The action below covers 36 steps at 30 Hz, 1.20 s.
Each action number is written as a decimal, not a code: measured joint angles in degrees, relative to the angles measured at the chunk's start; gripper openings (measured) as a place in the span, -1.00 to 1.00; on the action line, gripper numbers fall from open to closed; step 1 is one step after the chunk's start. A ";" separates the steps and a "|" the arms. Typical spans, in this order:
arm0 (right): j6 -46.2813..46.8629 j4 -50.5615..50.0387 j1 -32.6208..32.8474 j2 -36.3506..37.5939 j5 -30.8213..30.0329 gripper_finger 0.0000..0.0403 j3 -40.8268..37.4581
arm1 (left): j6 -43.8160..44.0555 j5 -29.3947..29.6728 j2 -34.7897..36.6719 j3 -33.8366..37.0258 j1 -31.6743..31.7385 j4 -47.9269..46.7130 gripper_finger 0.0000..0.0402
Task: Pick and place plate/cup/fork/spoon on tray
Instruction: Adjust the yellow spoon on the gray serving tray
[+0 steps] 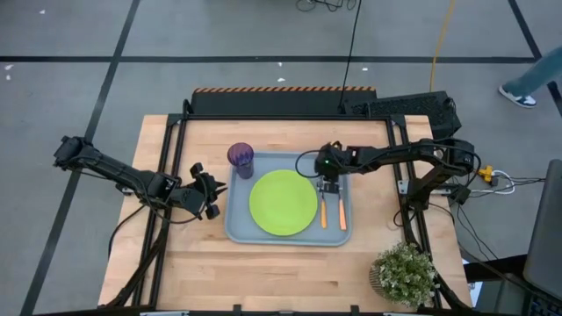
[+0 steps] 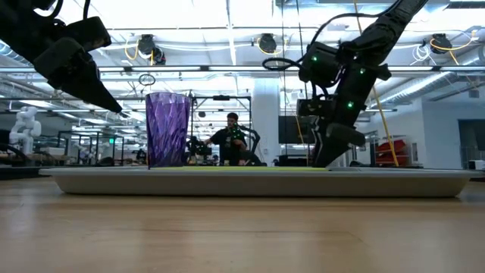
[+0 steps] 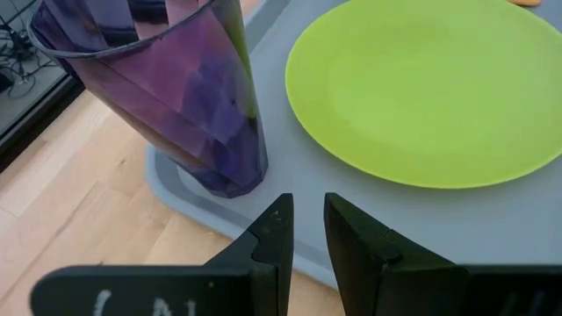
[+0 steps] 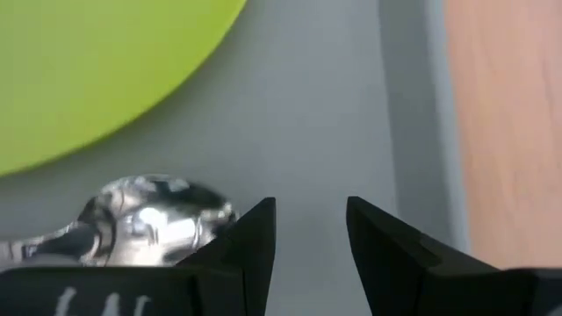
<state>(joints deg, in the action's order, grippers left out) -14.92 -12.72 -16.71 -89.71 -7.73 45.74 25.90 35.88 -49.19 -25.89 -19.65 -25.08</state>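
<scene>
The grey-blue tray (image 1: 237, 230) lies mid-table. On it are the lime-green plate (image 1: 283, 203), the purple cup (image 1: 241, 158) upright at its far left corner, and two orange-handled utensils (image 1: 332, 212) side by side along its right side. The spoon's shiny bowl (image 4: 154, 219) shows beside my right gripper (image 4: 309, 230), which is open and hovers over the utensils' far ends (image 1: 329, 186). The fork's head is hidden. My left gripper (image 3: 307, 226) is open, just off the tray's left rim (image 1: 211, 195), near the cup (image 3: 176, 96).
A potted plant (image 1: 404, 274) stands at the table's near right corner. Bare wood lies on the near side of the tray and to its left. In the low view a person (image 2: 231, 136) sits far behind the table.
</scene>
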 joint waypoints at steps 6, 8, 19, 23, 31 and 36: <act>-1.20 1.64 0.00 0.00 0.29 -0.33 0.03 | -0.11 -0.02 0.01 0.00 0.01 -0.02 -0.64; -1.20 0.93 0.00 0.00 0.41 -0.33 0.04 | -0.12 -0.02 0.02 0.00 -0.01 -0.04 -0.64; 0.62 -0.27 2.92 0.41 0.55 -0.33 0.04 | -0.16 -0.02 0.00 0.00 -0.01 -0.04 -0.64; 1.84 -2.45 3.88 1.27 0.48 -0.33 0.07 | -0.16 -0.02 0.00 0.00 0.01 -0.04 -0.64; 3.35 -5.98 4.09 5.65 -3.02 -0.33 0.04 | -0.15 -0.02 0.02 0.00 0.00 -0.11 -0.64; 4.90 -6.06 4.37 11.59 -3.67 -0.33 0.04 | 0.18 -0.02 0.02 0.00 -0.03 -0.33 -0.64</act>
<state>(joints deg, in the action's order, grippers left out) -10.02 -18.79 -12.34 -78.12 -11.40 45.78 26.08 35.86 -49.17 -25.89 -19.68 -25.41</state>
